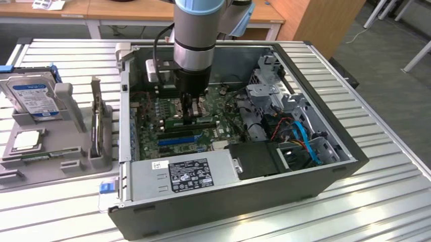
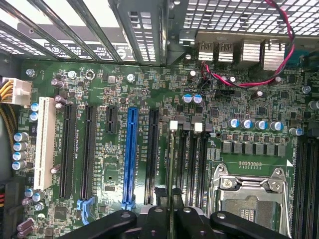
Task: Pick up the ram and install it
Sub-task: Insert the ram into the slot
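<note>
The ram (image 2: 171,159) appears edge-on in the wrist view as a thin green strip running away from my gripper (image 2: 168,196), whose black fingers are shut on it. It stands upright over the row of black memory slots (image 2: 192,154) with white end latches, between the blue slot (image 2: 130,154) and the processor socket (image 2: 249,199). I cannot tell whether it is seated in a slot. In the exterior view my gripper (image 1: 191,114) reaches straight down into the open computer case (image 1: 336,166), with the ram (image 1: 202,121) at its tips, low over the motherboard.
On the exterior view's left, a grey tray (image 1: 40,174) holds a hard drive (image 1: 34,96) with a blue label and an upright expansion card (image 1: 101,126). Inside the case are the power supply (image 1: 181,174), the drive cage (image 1: 269,96) and blue cables (image 1: 303,141).
</note>
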Robot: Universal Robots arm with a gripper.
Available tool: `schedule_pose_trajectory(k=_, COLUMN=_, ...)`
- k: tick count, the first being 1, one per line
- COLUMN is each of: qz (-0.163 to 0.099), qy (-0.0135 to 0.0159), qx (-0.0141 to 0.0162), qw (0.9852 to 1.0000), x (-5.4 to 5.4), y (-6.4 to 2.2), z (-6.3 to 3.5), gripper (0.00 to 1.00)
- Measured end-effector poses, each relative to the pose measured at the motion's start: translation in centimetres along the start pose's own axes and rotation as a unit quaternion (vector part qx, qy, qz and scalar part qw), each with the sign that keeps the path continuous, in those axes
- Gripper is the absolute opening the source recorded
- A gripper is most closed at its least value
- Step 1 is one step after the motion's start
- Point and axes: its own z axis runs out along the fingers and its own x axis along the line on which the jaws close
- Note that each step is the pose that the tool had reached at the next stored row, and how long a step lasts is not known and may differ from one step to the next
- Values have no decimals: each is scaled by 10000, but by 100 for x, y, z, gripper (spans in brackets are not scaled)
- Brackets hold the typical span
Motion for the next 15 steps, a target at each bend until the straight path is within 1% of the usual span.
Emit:
schedule_pose_trajectory(k=9, qz=25, qy=1, qx=2, qw=10000, x=0, y=0, z=-3, gripper=13)
schedule_pose_trajectory(k=15, qz=25, qy=1, qx=2, qw=10000, x=2, y=2, z=-71, gripper=13)
